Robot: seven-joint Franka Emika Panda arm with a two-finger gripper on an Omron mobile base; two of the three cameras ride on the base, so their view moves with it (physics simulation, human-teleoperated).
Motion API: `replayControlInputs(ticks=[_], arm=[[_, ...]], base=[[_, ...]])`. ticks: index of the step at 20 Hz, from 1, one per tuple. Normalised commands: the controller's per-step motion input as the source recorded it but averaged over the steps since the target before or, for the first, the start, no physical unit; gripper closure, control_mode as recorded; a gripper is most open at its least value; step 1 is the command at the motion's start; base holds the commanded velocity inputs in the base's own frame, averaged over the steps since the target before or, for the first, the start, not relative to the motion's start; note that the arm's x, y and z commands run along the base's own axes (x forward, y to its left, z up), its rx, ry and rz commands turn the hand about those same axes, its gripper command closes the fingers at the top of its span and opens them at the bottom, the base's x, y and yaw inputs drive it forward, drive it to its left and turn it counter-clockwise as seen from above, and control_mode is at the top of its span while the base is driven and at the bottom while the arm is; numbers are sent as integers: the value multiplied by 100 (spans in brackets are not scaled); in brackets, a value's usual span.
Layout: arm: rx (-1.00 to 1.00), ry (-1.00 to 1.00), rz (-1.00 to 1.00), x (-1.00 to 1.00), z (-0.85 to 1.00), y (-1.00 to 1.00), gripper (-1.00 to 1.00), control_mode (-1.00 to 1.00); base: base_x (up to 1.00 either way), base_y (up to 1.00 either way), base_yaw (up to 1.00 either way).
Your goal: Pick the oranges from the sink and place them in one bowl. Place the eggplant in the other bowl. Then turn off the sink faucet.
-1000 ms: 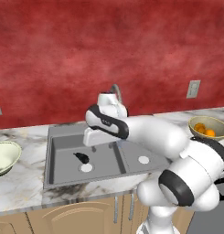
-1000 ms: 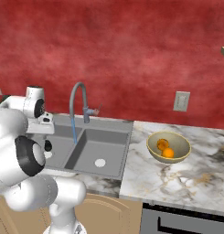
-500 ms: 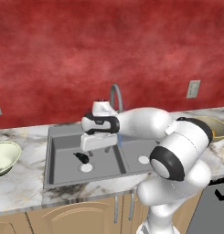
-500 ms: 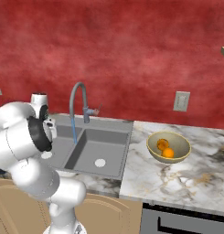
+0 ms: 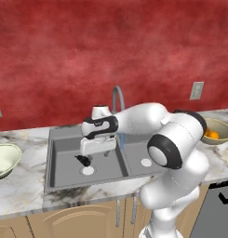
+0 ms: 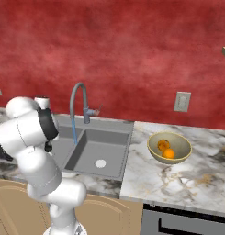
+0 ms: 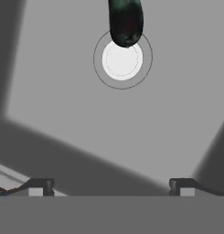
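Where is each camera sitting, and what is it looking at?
Left base view: behind the arm on its left, looking down at the sink; the white arm reaches over the eggplant, end effector above it.
Right base view: behind on the right, facing the faucet and the tan bowl of oranges; the arm stands at left.
Hand view: on the hand, looking down at the eggplant over the drain; fingertips at bottom.
Both base views share the sink and tan bowl.

my arm (image 5: 148, 118) is glossy white with rounded links, dark bands at the joints, a black disc cap, and two small dark finger tips (image 7: 40, 185).
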Motion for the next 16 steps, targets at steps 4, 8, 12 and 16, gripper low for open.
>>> replayControlInputs(ticks=[4, 8, 12, 16], arm=[[0, 0, 0, 18, -27, 15, -100, -100], [0, 0, 0, 23, -25, 2, -100, -100], [-1, 0, 0, 26, -28, 1, -100, -100], [-3, 0, 0, 20, -30, 5, -100, -100]], base=[[0, 0, 0], [0, 0, 0], [0, 0, 0], [0, 0, 0]])
